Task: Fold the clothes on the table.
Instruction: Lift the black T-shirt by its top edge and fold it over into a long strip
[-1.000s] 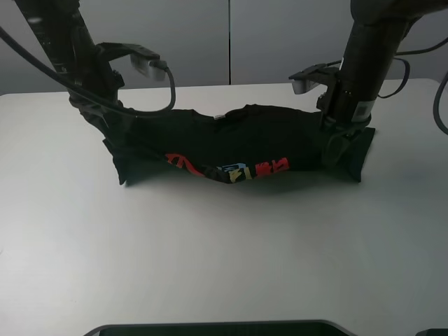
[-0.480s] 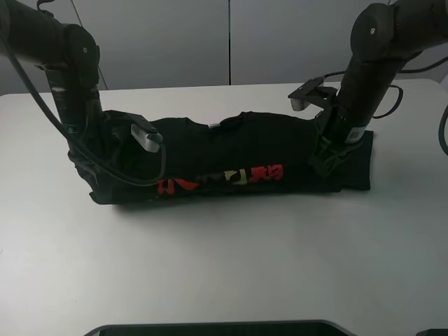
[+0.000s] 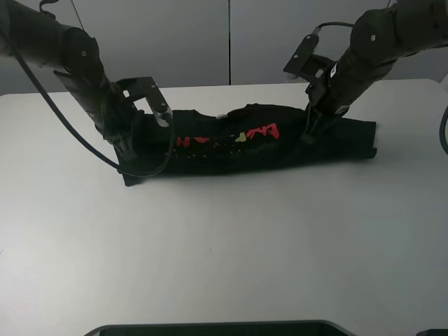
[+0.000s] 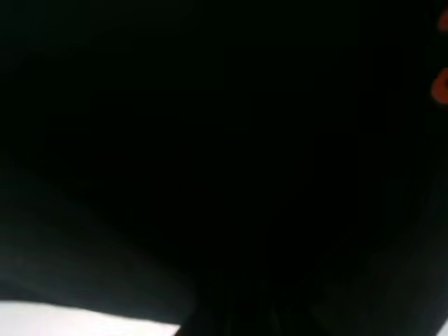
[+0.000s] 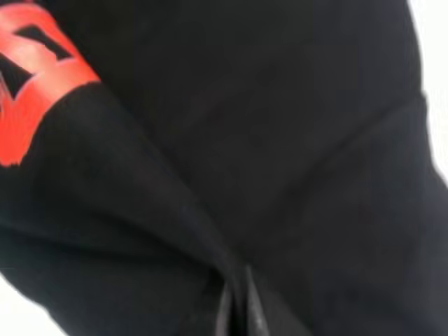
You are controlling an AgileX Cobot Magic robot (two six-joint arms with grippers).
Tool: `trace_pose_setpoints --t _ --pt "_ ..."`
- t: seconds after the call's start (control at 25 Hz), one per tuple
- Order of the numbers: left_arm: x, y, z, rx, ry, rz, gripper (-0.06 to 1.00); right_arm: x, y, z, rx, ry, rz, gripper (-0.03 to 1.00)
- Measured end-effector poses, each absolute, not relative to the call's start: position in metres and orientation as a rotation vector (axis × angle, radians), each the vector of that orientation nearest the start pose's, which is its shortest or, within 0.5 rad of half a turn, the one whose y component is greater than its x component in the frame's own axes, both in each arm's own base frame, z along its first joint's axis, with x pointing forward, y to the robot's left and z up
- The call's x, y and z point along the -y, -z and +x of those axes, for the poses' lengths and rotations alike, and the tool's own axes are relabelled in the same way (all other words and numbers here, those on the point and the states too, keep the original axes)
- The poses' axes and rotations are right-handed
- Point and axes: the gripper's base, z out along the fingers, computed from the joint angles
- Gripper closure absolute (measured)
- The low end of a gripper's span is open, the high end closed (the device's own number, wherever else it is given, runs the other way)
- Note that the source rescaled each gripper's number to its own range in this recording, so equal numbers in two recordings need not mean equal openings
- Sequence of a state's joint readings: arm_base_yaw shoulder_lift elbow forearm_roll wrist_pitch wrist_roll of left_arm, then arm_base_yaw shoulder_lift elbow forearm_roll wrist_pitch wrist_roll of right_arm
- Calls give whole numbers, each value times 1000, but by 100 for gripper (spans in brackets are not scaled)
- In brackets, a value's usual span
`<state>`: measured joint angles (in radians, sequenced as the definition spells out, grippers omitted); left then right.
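Swung farther back since half a second ago: the clothes (image 3: 231, 150), now a narrow band on the far-middle table (image 3: 224, 245). Left gripper (image 3: 128, 145) shut, buried in cloth; right gripper (image 3: 306, 135) pinched shut on fabric. Lengthwise fold seemingly almost laid

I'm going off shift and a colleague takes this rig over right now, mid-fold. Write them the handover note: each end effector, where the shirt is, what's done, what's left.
Left end effector: down at the left end of the T-shirt, buried in black fabric; shut.
Right end effector: shut on a fold of the T-shirt near its right end.
T-shirt: a long narrow band on the far half of the table, print facing up.
Done: lengthwise fold, apparently.
Left: likely release, then fold the ends inward.
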<state>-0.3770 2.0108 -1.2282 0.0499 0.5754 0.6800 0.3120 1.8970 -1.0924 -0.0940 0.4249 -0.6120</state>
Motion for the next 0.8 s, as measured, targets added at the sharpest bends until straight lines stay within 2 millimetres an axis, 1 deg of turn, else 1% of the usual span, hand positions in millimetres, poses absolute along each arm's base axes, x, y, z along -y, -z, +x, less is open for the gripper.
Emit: trace_pose_setpoints --t 0.16,0.32,0.4,0.48,0.6,0.68,0.76,0.8 --pt "143 -134 369 -2353 -137 1454 94 -111 -152 360 -2272 216 -1306 96" --pt "143 -134 370 -2342 -140 1453 94 -112 -154 364 -2226 245 -1293 96" --pt "143 -139 370 -2330 -143 1445 94 -111 -154 364 -2227 250 -1280 96" --pt "143 -153 369 -2302 -148 1421 94 -110 -154 363 -2252 251 -1267 96" --pt "142 -185 366 -2244 -155 1361 94 -108 -152 360 -2302 261 -1271 96" --pt "141 -207 365 -2160 -196 1343 94 -107 -152 361 -2281 284 -1296 96" --pt "139 -221 367 -2069 -268 1366 94 -108 -154 364 -2231 305 -1319 96" --pt "139 -225 369 -2041 -295 1380 94 -109 -155 365 -2211 307 -1318 96"
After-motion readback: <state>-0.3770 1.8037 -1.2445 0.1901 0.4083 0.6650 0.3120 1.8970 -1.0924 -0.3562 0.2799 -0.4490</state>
